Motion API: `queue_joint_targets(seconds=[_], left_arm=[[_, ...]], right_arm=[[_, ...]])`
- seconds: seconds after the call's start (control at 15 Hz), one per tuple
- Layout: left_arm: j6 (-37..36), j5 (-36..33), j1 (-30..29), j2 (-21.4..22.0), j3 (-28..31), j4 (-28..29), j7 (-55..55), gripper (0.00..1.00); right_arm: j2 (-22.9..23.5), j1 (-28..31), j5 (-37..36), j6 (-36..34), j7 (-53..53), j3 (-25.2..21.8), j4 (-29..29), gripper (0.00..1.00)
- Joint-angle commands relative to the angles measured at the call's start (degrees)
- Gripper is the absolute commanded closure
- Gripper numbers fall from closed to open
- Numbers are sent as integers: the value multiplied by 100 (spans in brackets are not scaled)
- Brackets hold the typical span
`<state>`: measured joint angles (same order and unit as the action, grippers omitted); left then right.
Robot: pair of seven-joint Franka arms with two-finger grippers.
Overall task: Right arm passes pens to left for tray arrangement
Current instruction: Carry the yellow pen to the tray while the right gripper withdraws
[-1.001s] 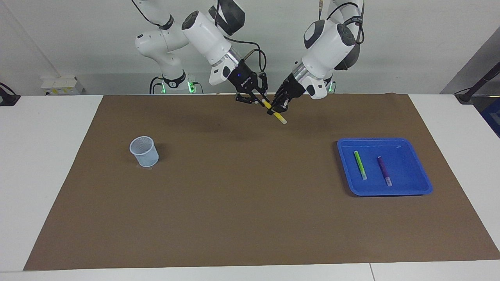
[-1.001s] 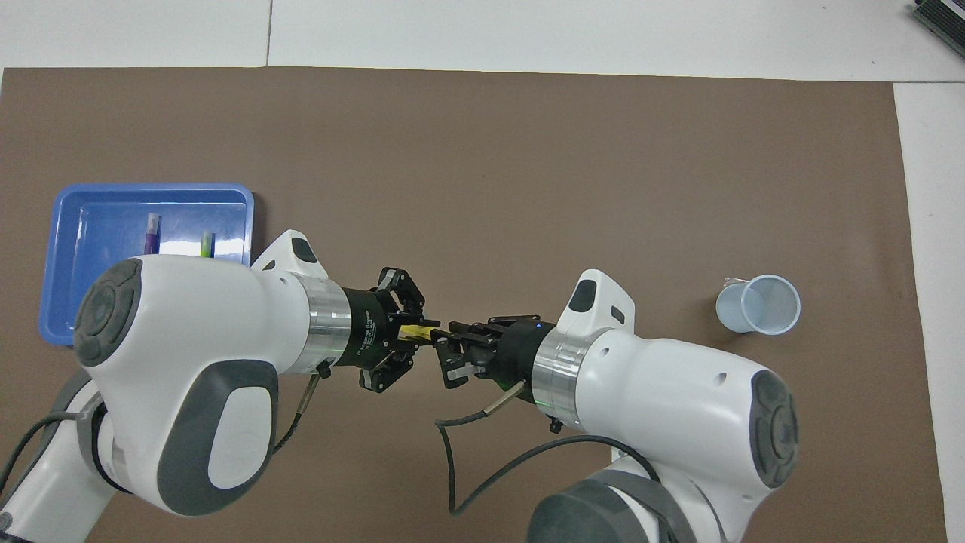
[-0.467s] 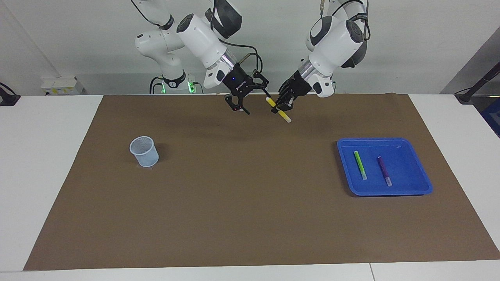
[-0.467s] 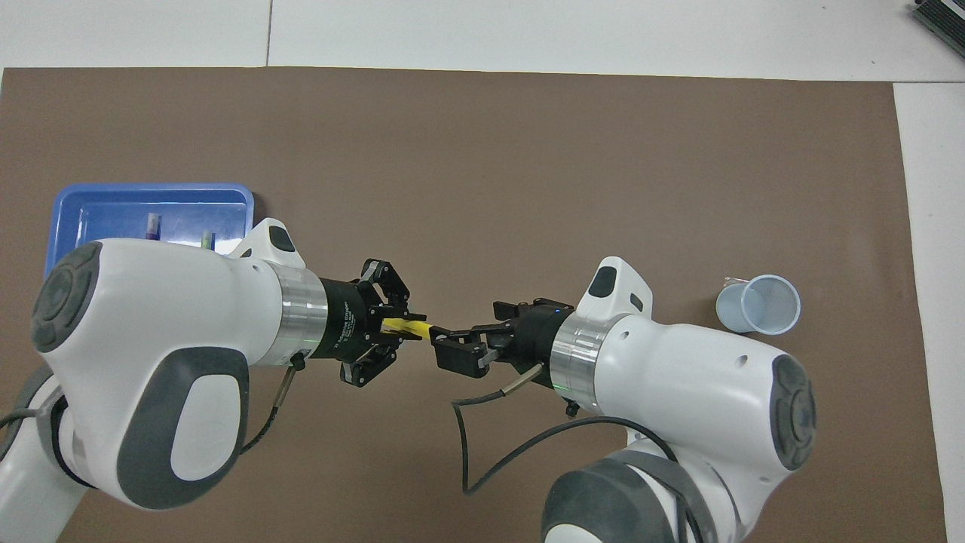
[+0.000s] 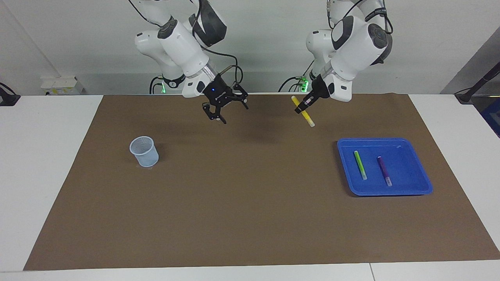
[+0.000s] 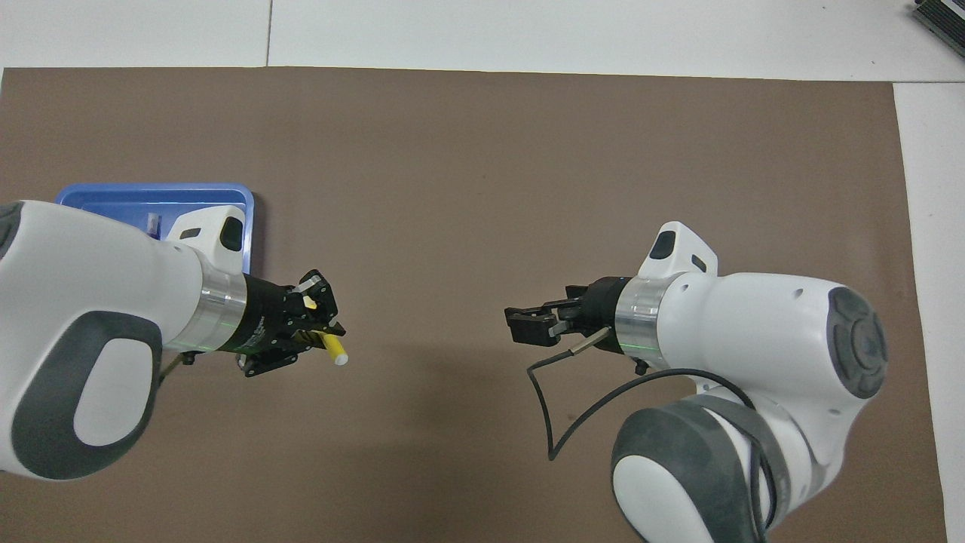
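Note:
My left gripper (image 5: 304,107) (image 6: 320,332) is shut on the yellow pen (image 5: 308,117) (image 6: 334,351), which hangs tilted in the air over the mat between the table's middle and the blue tray (image 5: 414,191) (image 6: 75,197). A light green pen (image 5: 360,164) and a purple pen (image 5: 384,170) lie side by side in the tray. The left arm hides most of the tray in the overhead view. My right gripper (image 5: 223,110) (image 6: 522,329) is open and holds nothing, raised over the mat toward the right arm's end.
A small pale-blue mesh cup (image 5: 144,151) (image 6: 758,304) stands upright on the brown mat (image 5: 250,218) toward the right arm's end. A black cable (image 6: 558,392) loops under the right wrist. White table shows around the mat.
The right gripper opened and let go of the yellow pen, then drew back toward its own end. The left gripper carried the pen away toward the tray.

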<state>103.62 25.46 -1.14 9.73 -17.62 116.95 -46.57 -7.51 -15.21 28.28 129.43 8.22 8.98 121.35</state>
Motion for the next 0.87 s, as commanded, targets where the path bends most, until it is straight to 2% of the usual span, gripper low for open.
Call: queue_joint_targets(seconds=[0.0, 0.27, 0.47, 0.6, 0.8], left_arm=[[-438, -514, -543, 143, -40, -6, 1462, 100], [-457, -1542, -1211, 134, -40, 3, 3299, 100], [-272, -2246, -1633, 12, -40, 3, 4417, 100], [-62, -2562, -1897, -164, -40, 3, 4971, 100], [342, -2853, -2153, -506, -40, 12, 5351, 100]], right_arm=[[13, 535, -664, -785, 101, 43, -261, 0], [13, 1141, -1324, -1445, 92, 43, -384, 0], [162, 1493, -1631, -2016, 66, 43, -795, 0], [346, 1695, -1886, -2534, -4, 43, -1192, 0], [356, 1802, -2098, -2765, -22, 43, -1298, 0]])
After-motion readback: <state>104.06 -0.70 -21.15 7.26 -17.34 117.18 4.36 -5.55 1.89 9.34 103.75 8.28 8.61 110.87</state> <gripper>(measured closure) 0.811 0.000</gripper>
